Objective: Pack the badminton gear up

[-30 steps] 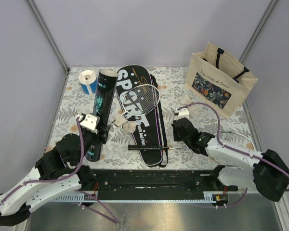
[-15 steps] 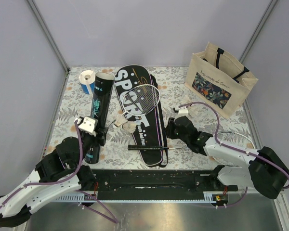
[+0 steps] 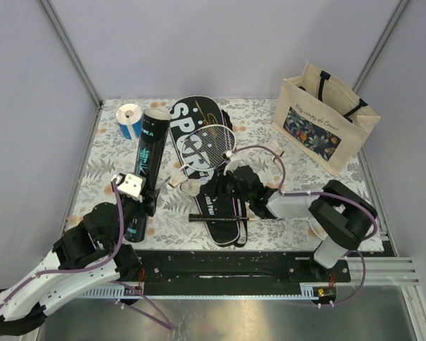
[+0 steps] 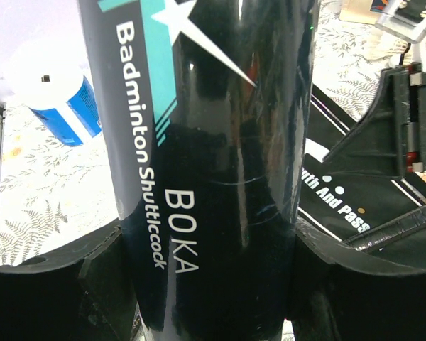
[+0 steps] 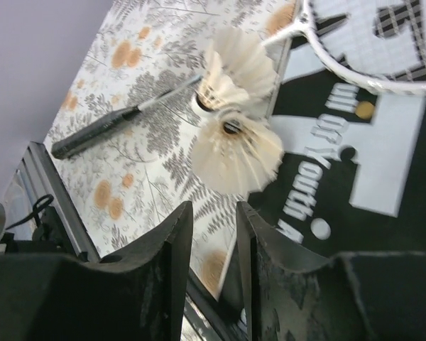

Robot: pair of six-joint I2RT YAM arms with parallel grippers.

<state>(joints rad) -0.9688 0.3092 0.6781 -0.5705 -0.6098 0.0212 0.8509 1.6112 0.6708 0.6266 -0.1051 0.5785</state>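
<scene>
My left gripper (image 3: 138, 206) is shut on the long black tube with teal print (image 3: 148, 153), held upright and leaning; in the left wrist view the tube (image 4: 206, 142) fills the space between my fingers. The black SPORT case (image 3: 199, 142) lies flat at mid-table. A white-framed racket (image 3: 214, 144) rests with its head on the case. Two white shuttlecocks (image 3: 186, 182) lie beside the case's left edge. My right gripper (image 3: 224, 187) hovers over the case, open by a narrow gap and empty (image 5: 214, 209). Just ahead of it are the shuttlecocks (image 5: 236, 145) and the racket's handle (image 5: 92, 136).
A second black racket handle (image 3: 213, 218) lies across the case's near end. The beige floral tote bag (image 3: 325, 117) stands at the back right. The blue-and-white tape roll (image 3: 130, 119) sits at the back left. The black base rail (image 3: 227, 266) runs along the near edge.
My right arm has swung left, from beside the case's right edge to over the case near the shuttlecocks. My left gripper has barely moved the tube and keeps hold of it.
</scene>
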